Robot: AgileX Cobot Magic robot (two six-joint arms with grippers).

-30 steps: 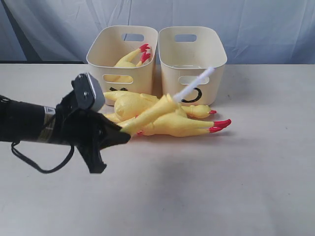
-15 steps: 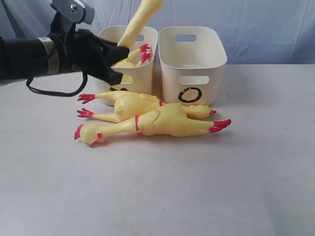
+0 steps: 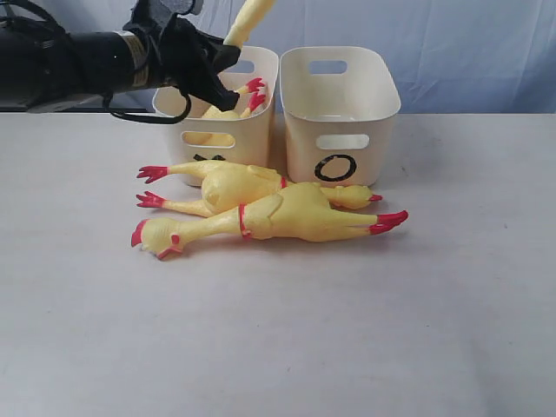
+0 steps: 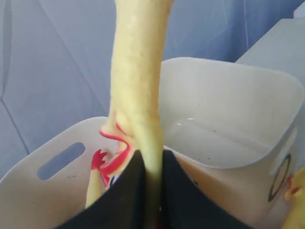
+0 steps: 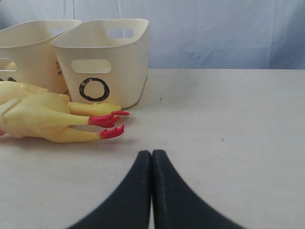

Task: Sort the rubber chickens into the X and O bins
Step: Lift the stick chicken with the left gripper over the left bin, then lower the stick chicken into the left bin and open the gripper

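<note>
Aloft, left arm level, jaws clamping a neck piece over the X bin; right jaws closed.

Soft even light, faint shadows; the close neck piece looks blurred

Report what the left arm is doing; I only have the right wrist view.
Observer: The left fingers grip a neck piece, raised over the X bin.
Operator: Look inside that bin.
Observer: One chicken lies in it, red feet up near the rim.
Operator: Now check the other bin.
Observer: In the left wrist view, nothing shows inside the O bin.
</note>
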